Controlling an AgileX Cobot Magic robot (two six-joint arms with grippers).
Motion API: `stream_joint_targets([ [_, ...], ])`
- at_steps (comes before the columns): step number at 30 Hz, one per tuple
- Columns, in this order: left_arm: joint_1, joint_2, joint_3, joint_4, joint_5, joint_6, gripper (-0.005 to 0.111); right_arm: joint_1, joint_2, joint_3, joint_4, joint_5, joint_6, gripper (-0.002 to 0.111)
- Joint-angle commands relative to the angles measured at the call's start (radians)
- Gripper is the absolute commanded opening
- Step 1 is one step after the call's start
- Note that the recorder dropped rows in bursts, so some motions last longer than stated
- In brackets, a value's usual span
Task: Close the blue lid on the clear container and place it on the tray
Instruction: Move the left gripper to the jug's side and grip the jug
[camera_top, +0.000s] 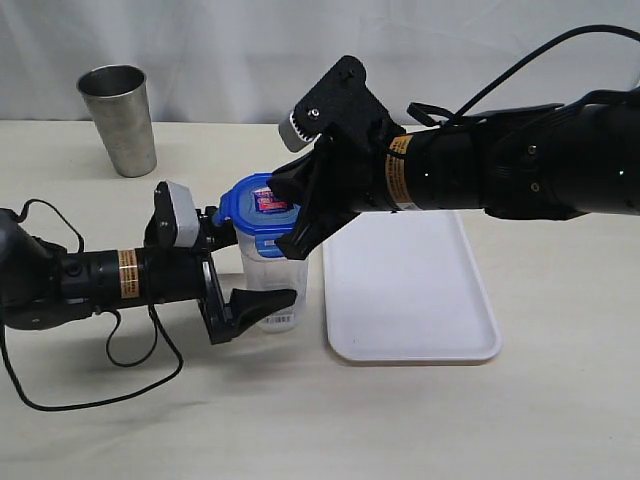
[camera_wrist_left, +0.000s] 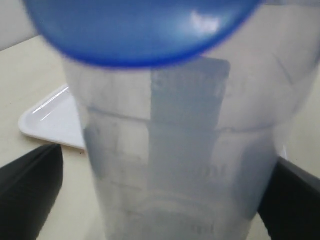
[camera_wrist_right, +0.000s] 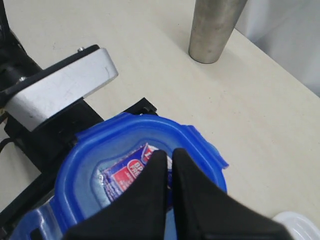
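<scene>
The clear container (camera_top: 272, 280) stands upright on the table just left of the white tray (camera_top: 410, 300). The blue lid (camera_top: 250, 212) sits on top of it. My right gripper (camera_top: 288, 200) is shut, and its joined tips (camera_wrist_right: 167, 155) rest on the lid (camera_wrist_right: 95, 150) beside the red-blue sticker (camera_wrist_right: 127, 172). My left gripper (camera_top: 245, 265) is open, with one finger on each side of the container's lower body. In the left wrist view the container (camera_wrist_left: 170, 150) fills the space between the black fingers (camera_wrist_left: 30, 190), with a gap showing on one side. The lid (camera_wrist_left: 140, 30) is a blur above.
A grey steel tumbler (camera_top: 120, 120) stands at the back left, also in the right wrist view (camera_wrist_right: 215, 30). A tray corner (camera_wrist_left: 50, 117) lies beyond the container. The left arm's cable (camera_top: 110, 350) loops over the table near the front left.
</scene>
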Motion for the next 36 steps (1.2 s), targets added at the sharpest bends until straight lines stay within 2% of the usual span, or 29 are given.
stream_joint_targets([
  [1,-0.032,0.003,-0.022,0.012,0.007,-0.024,0.093,0.004,0.009,-0.002,-0.007,0.012,0.003,0.004],
  [23,-0.044,0.003,-0.022,0.034,-0.011,-0.024,0.093,0.004,0.01,0.001,-0.007,0.012,0.033,0.004],
  [29,-0.081,0.003,-0.022,-0.077,-0.011,0.021,0.093,0.004,0.01,0.001,-0.007,0.012,0.033,0.004],
  [36,-0.081,0.003,-0.022,-0.072,-0.011,0.03,0.093,0.004,0.01,0.001,-0.007,0.012,0.033,0.004],
])
